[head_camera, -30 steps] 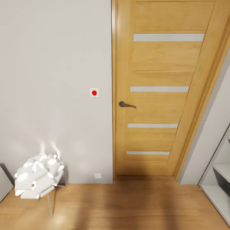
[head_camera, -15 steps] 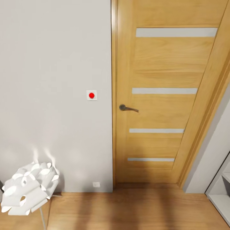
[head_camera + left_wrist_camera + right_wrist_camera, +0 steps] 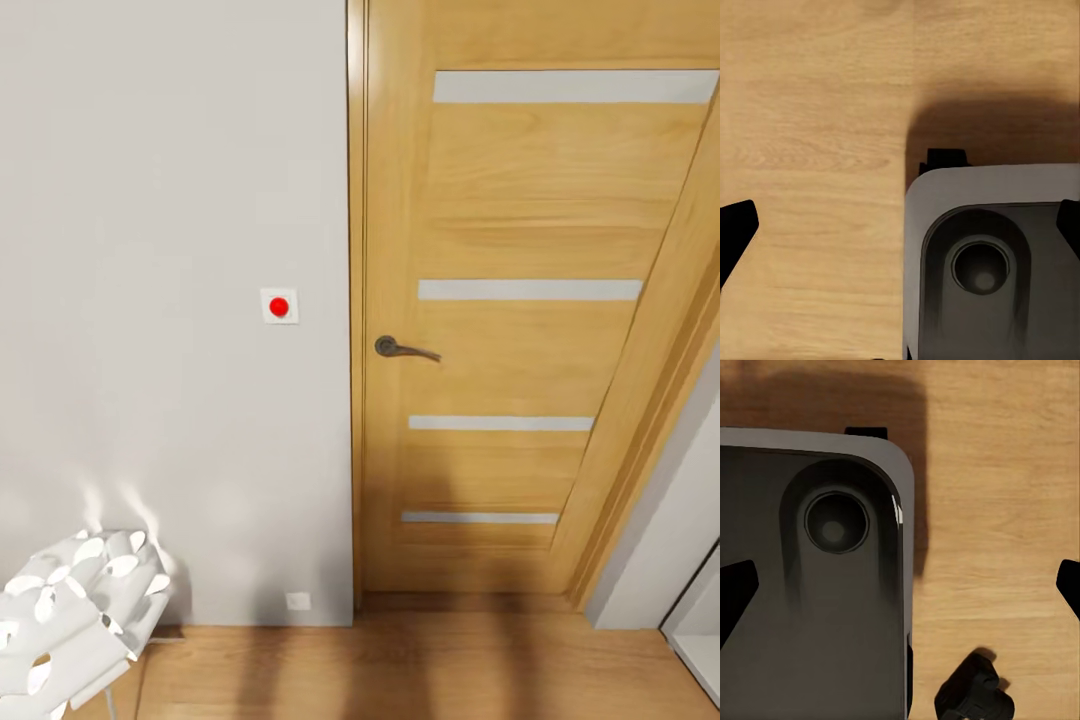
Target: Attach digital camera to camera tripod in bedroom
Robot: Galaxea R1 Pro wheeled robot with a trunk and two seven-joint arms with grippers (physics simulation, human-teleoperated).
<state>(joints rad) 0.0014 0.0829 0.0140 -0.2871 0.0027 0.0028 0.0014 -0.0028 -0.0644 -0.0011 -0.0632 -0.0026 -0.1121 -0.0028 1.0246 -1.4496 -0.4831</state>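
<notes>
Presently, we log a travel step: the robot faces a shut door, and no work on camera or tripod has begun.

- Door (image 3: 500, 200): light wood with four pale strips, closed; handle (image 3: 405, 349) at mid-height.
- Wall (image 3: 170, 200): grey; red-button switch (image 3: 279, 306) just beside the door frame.
- Lamp (image 3: 70, 610): white, petalled, lit, low against the wall.
- Left gripper (image 3: 900, 229): wide, holding nothing, hanging over the floor (image 3: 810, 90) and a corner of the robot's base (image 3: 990, 195).
- Right gripper (image 3: 900, 589): wide, holding nothing, above the same base.
- Black lump (image 3: 973, 696): on the floor near the base; we cannot tell whether it is the camera or a part of the robot.
- Tripod: we cannot tell where it stands.

Next move, in our judgement: drive or turn the base to find the bedroom, then locate the camera; both pincers are free to take it.
</notes>
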